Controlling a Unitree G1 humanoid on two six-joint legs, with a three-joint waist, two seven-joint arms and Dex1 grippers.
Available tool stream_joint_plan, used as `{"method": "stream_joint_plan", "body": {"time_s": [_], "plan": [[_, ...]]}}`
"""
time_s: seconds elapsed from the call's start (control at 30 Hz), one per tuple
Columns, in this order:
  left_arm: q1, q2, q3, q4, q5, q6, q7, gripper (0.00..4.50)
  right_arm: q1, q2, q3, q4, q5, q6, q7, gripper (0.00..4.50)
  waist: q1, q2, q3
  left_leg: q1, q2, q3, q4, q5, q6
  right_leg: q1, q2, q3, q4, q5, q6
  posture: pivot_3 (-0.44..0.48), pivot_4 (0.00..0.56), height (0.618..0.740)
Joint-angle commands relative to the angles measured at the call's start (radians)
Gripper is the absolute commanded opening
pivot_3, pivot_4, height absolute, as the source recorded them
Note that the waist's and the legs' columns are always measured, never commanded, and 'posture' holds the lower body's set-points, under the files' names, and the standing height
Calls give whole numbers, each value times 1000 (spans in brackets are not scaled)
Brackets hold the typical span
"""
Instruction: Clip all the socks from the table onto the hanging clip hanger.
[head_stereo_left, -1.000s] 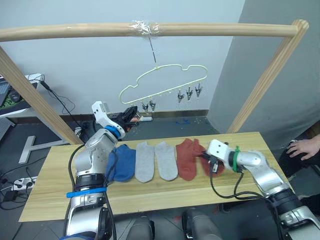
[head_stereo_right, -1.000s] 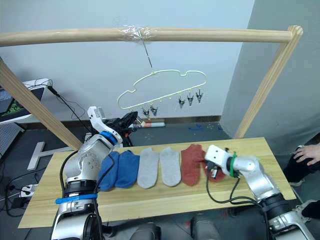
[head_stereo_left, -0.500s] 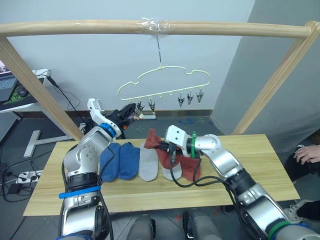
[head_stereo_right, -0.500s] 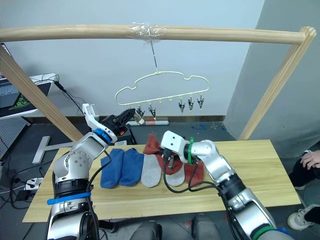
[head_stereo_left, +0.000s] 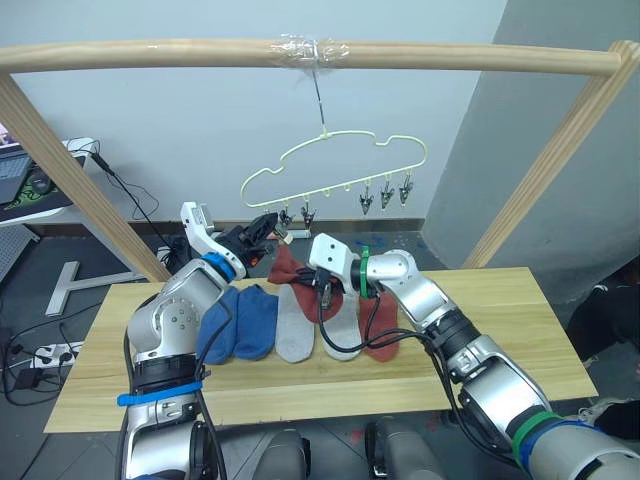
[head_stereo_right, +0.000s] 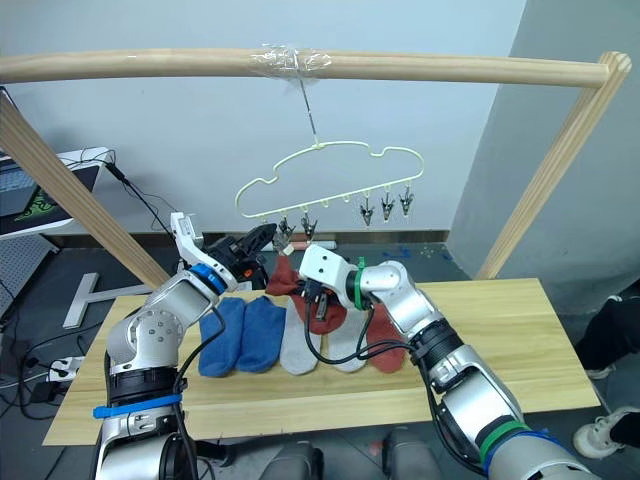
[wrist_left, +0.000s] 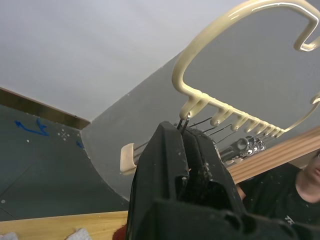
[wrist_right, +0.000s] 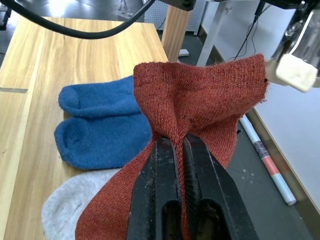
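Note:
The pale clip hanger (head_stereo_left: 335, 165) hangs by its hook from the wooden pole. My left gripper (head_stereo_left: 265, 228) is raised at its leftmost clip (head_stereo_left: 285, 213), with the black fingers (wrist_left: 170, 150) shut on that clip. My right gripper (wrist_right: 178, 142) is shut on a rust red sock (head_stereo_left: 288, 268) and holds it in the air just below and right of the left gripper. On the table (head_stereo_left: 500, 330) lie two blue socks (head_stereo_left: 240, 320), two light grey socks (head_stereo_left: 295, 325) and another rust red sock (head_stereo_left: 385, 325).
The thick wooden pole frame (head_stereo_left: 150, 55) spans the table, with slanted legs at both ends. Other dark clips (head_stereo_left: 388, 192) hang free on the hanger's right half. A person (head_stereo_right: 612, 330) sits past the table's right end. Cables and a desk stand at far left.
My right gripper has lifted the rust red sock from the table's right side and carried it up and left to the left gripper. The left gripper stayed at the clip. The camera shifted.

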Motion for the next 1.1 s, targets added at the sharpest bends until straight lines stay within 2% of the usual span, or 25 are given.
{"method": "stream_joint_plan", "body": {"time_s": [0.03, 0.53, 0.6, 0.63, 0.73, 1.0, 1.03, 1.1], "plan": [[7, 8, -5, -33, -10, 10, -6, 0, -43, 6, -32, 11, 5, -38, -7, 27, 0, 0, 0, 0, 0, 0, 0, 0, 0, 0, 0, 0, 0, 0, 0, 53, 149, 740], [2, 13, -16, -28, 6, -10, -32, 0, -64, -9, -55, 42, 0, -57, -17, 27, -1, 0, 0, 0, 0, 0, 0, 0, 0, 0, 0, 0, 0, 0, 0, 42, 154, 740], [1, 10, -9, -30, -1, -13, -37, 592, -66, -7, -56, 45, 0, -58, -20, 0, -1, 0, 0, 0, 0, 0, 0, 0, 0, 0, 0, 0, 0, 0, 0, 42, 153, 740], [1, 11, -9, -31, -4, -11, -39, 739, -65, -6, -56, 45, 2, -58, -20, 0, -1, 0, 0, 0, 0, 0, 0, 0, 0, 0, 0, 0, 0, 0, 0, 42, 153, 740], [3, 14, -6, -29, -5, -10, -42, 1805, -63, -4, -53, 43, 4, -59, -21, 0, -1, 0, 0, 0, 0, 0, 0, 0, 0, 0, 0, 0, 0, 0, 0, 43, 156, 740], [33, 22, 16, -63, -20, 3, -29, 4257, -24, 53, -55, -25, 43, -8, -22, 0, -1, 1, 0, -1, 0, 0, 0, 0, 0, -1, 0, 0, 0, 0, 0, 48, 164, 740], [42, 27, 22, -72, -23, 7, -26, 4473, -19, 68, -61, -41, 57, 9, -23, 0, -2, 1, 0, -1, 0, 0, 0, 0, 0, -1, 0, 0, 0, 0, 0, 48, 164, 740], [77, 52, 41, -98, -24, 16, -20, 4473, -5, 125, -108, -92, 137, 122, -30, 0, -4, 1, 1, -1, 1, 0, -1, 0, 0, -2, 0, 0, 0, 0, 0, 55, 170, 740]]}}
